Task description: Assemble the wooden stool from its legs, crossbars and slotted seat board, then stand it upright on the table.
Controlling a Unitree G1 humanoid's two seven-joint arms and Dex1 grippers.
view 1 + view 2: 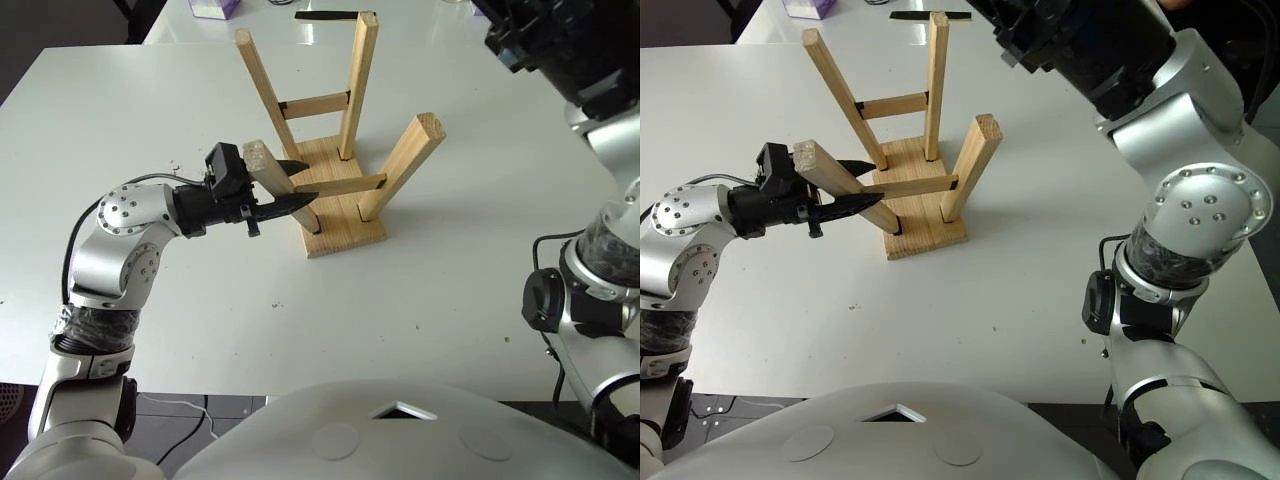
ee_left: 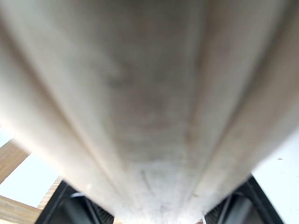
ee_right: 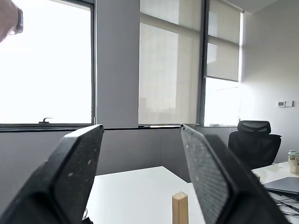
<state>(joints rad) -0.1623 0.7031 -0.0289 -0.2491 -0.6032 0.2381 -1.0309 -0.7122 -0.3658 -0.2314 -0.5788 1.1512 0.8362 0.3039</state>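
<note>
The wooden stool lies upside down, its slotted seat board (image 1: 345, 235) flat on the white table (image 1: 450, 300) and its legs pointing up. Two far legs (image 1: 358, 85) are joined by a crossbar (image 1: 315, 104). A second crossbar (image 1: 340, 184) links the near right leg (image 1: 402, 165) to the tilted near left leg (image 1: 262, 160). My left gripper (image 1: 300, 182) is shut on that near left leg, which looms very close in the left wrist view (image 2: 149, 116). My right gripper (image 3: 140, 177) hangs open and empty high above the table's far right, with one leg top (image 3: 180, 207) below it.
A flat black object (image 1: 325, 16) and a small box (image 1: 213, 8) lie at the table's far edge. My right arm (image 1: 1110, 50) reaches over the far right corner. An office chair (image 3: 254, 140) stands in the room beyond. Bare table surrounds the stool.
</note>
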